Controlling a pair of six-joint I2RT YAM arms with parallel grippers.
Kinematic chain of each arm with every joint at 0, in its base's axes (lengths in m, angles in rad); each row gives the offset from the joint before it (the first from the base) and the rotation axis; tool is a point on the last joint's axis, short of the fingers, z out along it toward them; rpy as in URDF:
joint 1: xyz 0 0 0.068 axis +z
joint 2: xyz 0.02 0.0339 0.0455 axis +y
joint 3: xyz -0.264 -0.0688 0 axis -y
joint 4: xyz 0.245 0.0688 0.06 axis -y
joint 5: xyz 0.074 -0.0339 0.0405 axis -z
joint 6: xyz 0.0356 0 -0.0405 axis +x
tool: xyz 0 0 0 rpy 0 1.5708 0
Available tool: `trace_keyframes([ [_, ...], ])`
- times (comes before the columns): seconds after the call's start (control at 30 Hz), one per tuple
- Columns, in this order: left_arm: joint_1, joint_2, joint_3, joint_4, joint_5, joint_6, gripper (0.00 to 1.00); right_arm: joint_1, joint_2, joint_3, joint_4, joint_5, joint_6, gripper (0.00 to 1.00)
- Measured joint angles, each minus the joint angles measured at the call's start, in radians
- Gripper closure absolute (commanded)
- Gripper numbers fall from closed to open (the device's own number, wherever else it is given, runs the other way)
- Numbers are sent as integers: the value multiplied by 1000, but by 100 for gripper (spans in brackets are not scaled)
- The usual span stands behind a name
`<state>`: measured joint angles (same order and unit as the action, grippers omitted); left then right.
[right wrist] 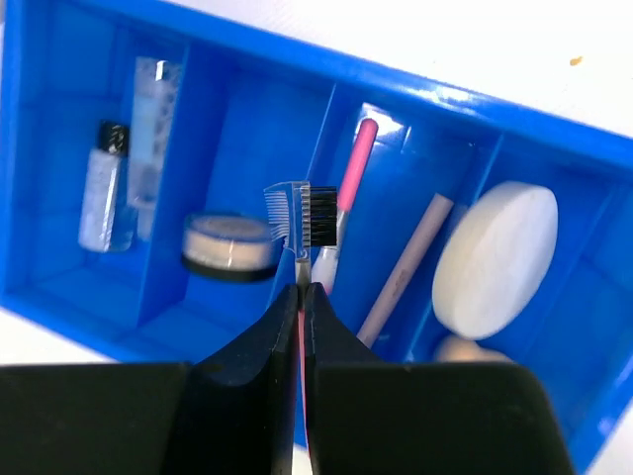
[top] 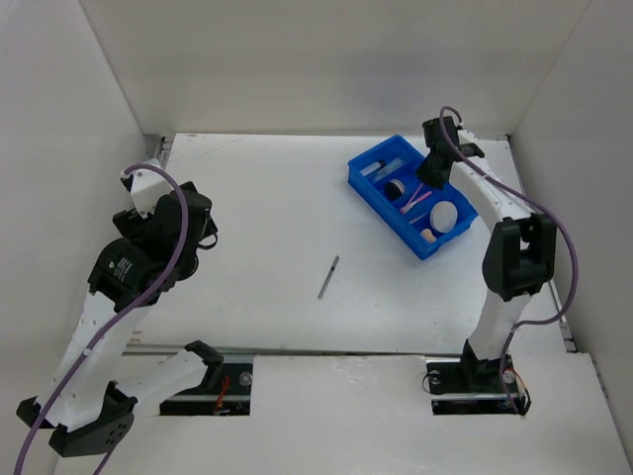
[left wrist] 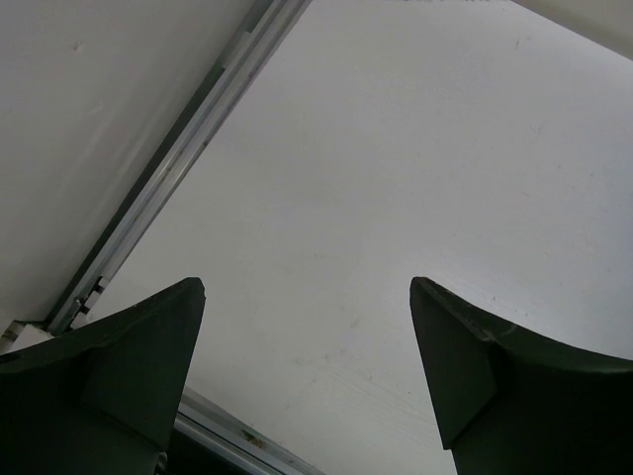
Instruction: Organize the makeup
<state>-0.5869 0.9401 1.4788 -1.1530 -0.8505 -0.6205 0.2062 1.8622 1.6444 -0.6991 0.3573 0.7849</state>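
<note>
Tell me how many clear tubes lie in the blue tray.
2. The dark-capped tube and the second tube lie side by side in the end compartment of the blue tray. The right hand may hide others.

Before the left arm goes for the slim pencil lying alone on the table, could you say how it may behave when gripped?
The pencil looks thin and straight, so it is probably stiff and light. Lying flat on the smooth table, it seems apt to roll if nudged sideways. Its low profile may make it hard to pinch cleanly.
</note>
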Motion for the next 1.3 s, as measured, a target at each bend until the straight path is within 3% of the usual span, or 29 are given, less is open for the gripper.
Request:
trace_keyframes([
  [0.1, 0, 3, 0, 0, -2, 3, 18, -27, 56, 32, 0, -30, -5, 83],
  [0.13, 0, 5, 0, 0, -3, 4, 18, -34, 71, 42, 0, -37, -6, 72],
  [0.3, 0, 17, 1, 0, -3, 8, 18, -43, 89, 59, -3, -53, -20, 50],
  [0.57, 0, 19, 1, 0, -3, 11, 18, -21, -44, -41, 16, -63, -42, 60],
  [0.7, 0, 19, 1, 0, -5, 11, 18, 151, -201, -161, 33, -45, -50, 51],
  [0.73, 0, 19, 1, 0, -8, 11, 18, 227, -226, -190, 42, -47, -43, 41],
  [0.8, 0, 19, 1, 0, -12, 11, 18, 337, -241, -233, 61, -65, -16, 36],
  [0.87, 0, 19, 1, 0, -16, 10, 18, 512, -211, -290, 74, -97, 14, 36],
  [0.97, 0, 18, 1, 0, -14, 10, 18, 642, -125, -327, 75, -130, 60, 36],
  [1.17, 0, 17, 1, -2, -10, 10, 18, 724, 42, -305, 50, -107, 129, 37],
  [1.3, 0, 7, 1, -7, -6, 10, 18, 725, 85, -283, 42, -79, 153, 47],
])
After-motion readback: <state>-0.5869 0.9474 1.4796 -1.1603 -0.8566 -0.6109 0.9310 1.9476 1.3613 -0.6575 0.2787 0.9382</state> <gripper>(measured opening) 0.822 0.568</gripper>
